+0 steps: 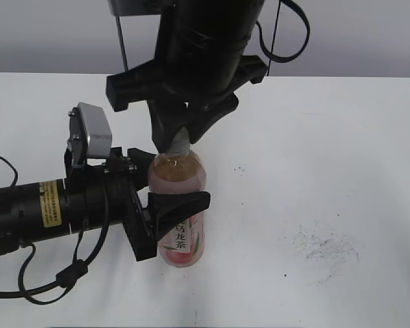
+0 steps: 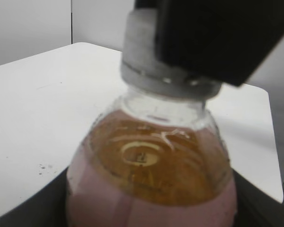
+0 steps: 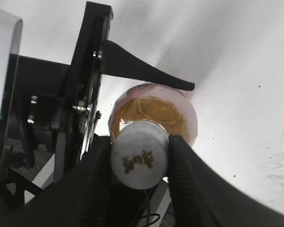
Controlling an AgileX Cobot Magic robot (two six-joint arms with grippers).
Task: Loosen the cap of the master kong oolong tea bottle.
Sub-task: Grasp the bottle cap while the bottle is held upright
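The right gripper [image 3: 140,156] is clamped on the cap [image 3: 139,160] from above, its jaws pressed against the ribbed sides, so the loosening twist appears to be in hand. Below the cap, the left gripper [image 1: 165,183] is closed around the master kong oolong tea bottle [image 1: 181,229], upright on the white table [image 1: 342,164]; next, likely a wrist turn without slipping.
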